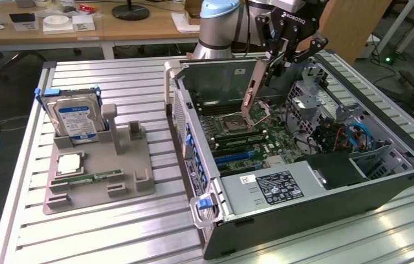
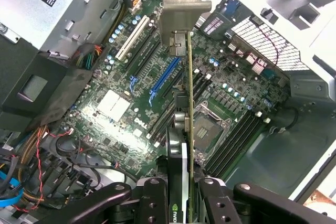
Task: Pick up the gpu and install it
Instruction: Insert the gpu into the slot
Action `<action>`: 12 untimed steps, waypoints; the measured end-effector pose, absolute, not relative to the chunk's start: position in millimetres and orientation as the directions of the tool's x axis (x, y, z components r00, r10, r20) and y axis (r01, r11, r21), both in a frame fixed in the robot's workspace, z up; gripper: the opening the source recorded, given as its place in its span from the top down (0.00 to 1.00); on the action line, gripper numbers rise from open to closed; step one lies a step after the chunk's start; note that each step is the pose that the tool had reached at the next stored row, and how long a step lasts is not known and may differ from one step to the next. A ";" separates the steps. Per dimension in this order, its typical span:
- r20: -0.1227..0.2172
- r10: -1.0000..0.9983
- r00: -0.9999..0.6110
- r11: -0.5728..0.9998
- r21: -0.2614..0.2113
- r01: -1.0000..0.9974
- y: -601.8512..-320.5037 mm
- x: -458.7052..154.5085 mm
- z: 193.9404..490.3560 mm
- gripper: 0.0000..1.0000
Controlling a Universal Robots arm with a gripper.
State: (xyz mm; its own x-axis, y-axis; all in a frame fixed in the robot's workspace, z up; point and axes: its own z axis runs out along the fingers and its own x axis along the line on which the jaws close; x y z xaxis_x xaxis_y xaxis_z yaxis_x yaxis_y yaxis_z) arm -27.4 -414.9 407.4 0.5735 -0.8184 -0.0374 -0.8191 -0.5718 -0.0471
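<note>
Nearest us, at the lower right of the exterior view, the open case (image 1: pixel 325 214) lies on its side, its power supply (image 1: pixel 273 187) in front. At middle left we see a tray (image 1: pixel 97 192) with a hard drive (image 1: pixel 75 118) standing in it. Farther back, at upper centre, the gripper (image 1: pixel 286 55) has its fingers (image 2: pixel 152 198) closed part-way on the gpu (image 1: pixel 255 88), clamping it on edge, steeply tilted, over the motherboard (image 1: pixel 266 140). A desk (image 1: pixel 156 27) stands behind.

Room above the green motherboard (image 1: pixel 266 137) is bounded by the grey metal drive cage (image 1: pixel 310 102) and silver power supply box (image 1: pixel 306 173).
</note>
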 end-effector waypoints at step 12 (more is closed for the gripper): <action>-0.037 -0.853 0.520 -0.519 -0.047 -0.854 -414.9 -27.4 407.1 0.73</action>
